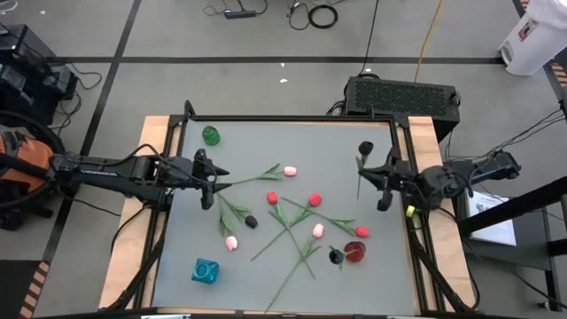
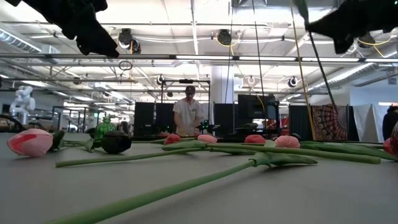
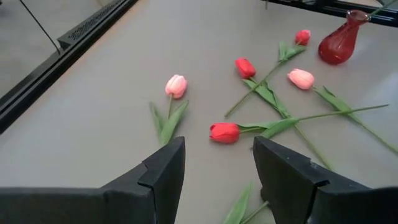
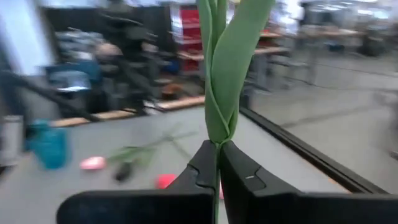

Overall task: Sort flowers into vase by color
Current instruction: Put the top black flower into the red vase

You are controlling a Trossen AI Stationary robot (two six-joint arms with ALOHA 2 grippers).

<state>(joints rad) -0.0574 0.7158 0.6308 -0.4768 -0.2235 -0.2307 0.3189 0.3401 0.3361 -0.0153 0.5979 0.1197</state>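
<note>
Several tulips lie scattered on the grey table, among them a pink one, a red one and a black one. A green vase stands far left, a teal vase near left, and a red vase near right. My right gripper is at the table's right side, shut on a black tulip. At the left side my left gripper hangs open above the table with nothing between its fingers. My right gripper pinches the black tulip's green stem between its two fingers, just below a leaf. The fingers come level from the table's right side and lie across the stem. The tulip is lifted clear of the table, and the stem's free end slants down below the fingers.
A black box sits beyond the table's far right corner. A raised frame runs along the table's edges. Bare table lies at the far middle and along the near edge. A person stands in the room beyond the far edge.
</note>
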